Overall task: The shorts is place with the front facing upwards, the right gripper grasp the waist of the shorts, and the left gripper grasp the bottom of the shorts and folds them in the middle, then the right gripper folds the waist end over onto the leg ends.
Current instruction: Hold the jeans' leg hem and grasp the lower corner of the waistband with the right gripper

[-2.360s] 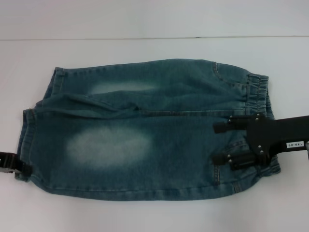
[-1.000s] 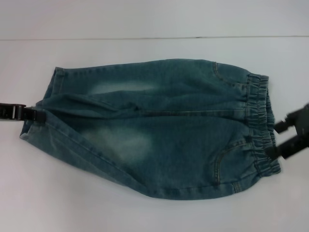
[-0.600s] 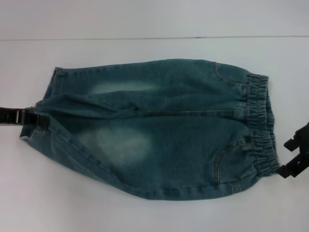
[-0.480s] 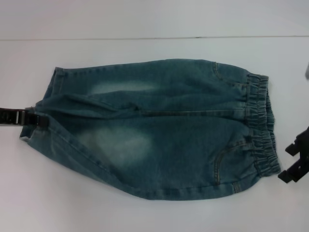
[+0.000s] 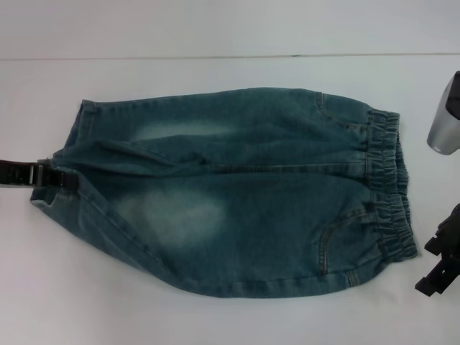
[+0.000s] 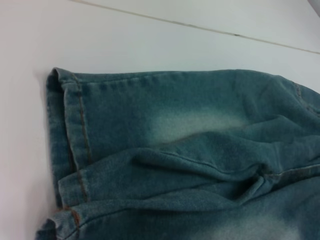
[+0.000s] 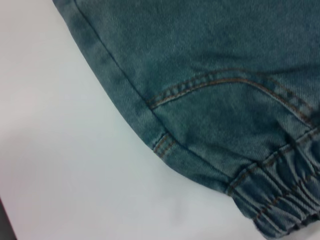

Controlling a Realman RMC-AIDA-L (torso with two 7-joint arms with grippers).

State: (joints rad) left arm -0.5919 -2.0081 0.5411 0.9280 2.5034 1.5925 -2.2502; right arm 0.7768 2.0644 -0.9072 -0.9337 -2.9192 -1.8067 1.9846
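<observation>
On the white table (image 5: 215,316), the black two-fingered left gripper (image 5: 54,176) was clamped on the hemmed bottom of the shorts (image 5: 57,172), whose blue-green washed denim shorts (image 5: 237,194) lay flat, while the black right gripper (image 5: 440,260) waited with fingers apart just beyond their gathered waistband (image 5: 388,194).

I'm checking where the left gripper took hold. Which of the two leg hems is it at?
The left gripper is at the near leg's hem, which is pulled askew; the far leg's hem lies flat and untouched.
</observation>
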